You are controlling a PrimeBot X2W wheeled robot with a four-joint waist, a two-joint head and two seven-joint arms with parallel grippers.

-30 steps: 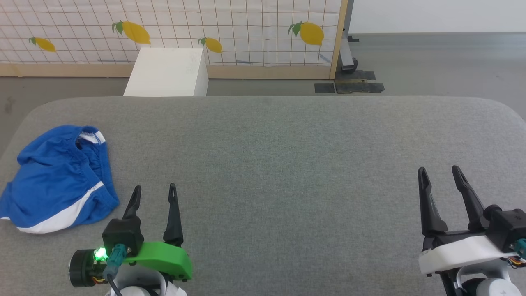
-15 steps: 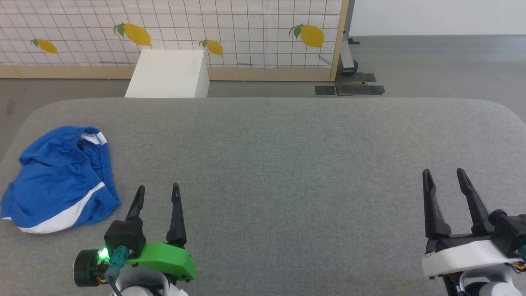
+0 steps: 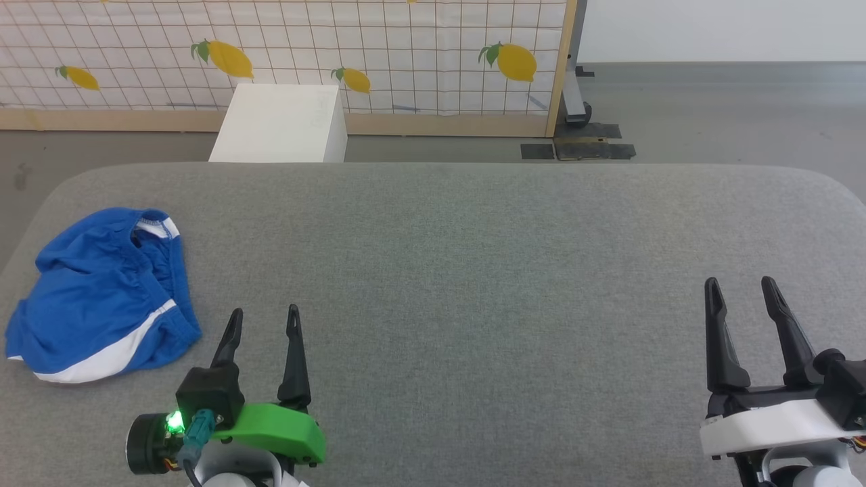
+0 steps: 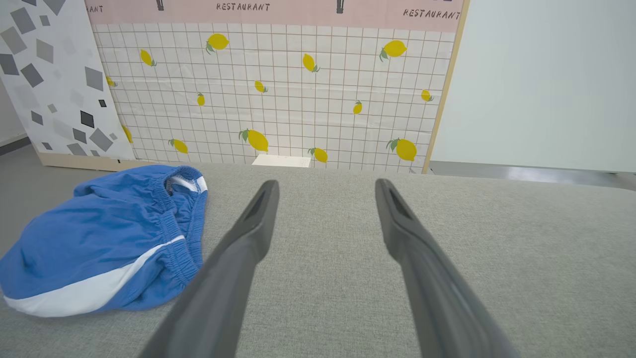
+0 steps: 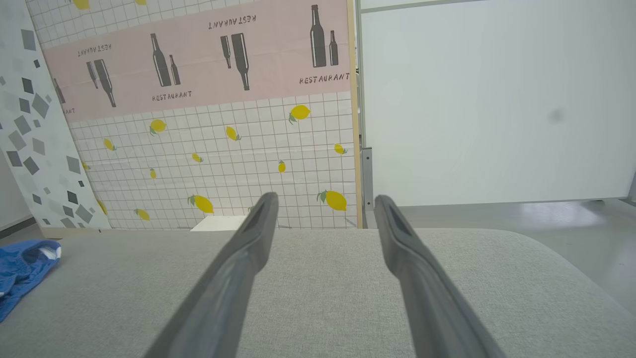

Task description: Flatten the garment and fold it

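Grey fabric-topped bench [image 3: 473, 257], lemon-print panel [image 3: 406, 54] behind it. Garment [image 3: 101, 297]: blue shorts in a crumpled heap, not flattened, nothing folded yet. The gathered waistband opening is on its far side and a white stripe runs diagonally along its near side. The heap is about as wide as it is deep, so I can't call a clean long axis until it's spread.

Left end effector [image 3: 264, 311]: just right of the garment's near-right corner, close but not touching. Fingers are spread with nothing between them, and they point past the garment, not at it, so the garment lies to its left and slightly ahead. Right end effector [image 3: 739, 281]: well apart, far to the garment's right, also spread and empty.

Left arm is clearly nearer. My read: the next move is a left-arm reach swung leftward onto the near-right hem or the waistband.

Room: the bench edge and rounded corner run close beyond the garment's left side, so pulling that way risks dragging it off. To the garment's right is broad bare bench, so pulling it there should bring it within reach of both arms. White box [image 3: 277, 125] stands beyond the garment, off the bench, and shouldn't obstruct.
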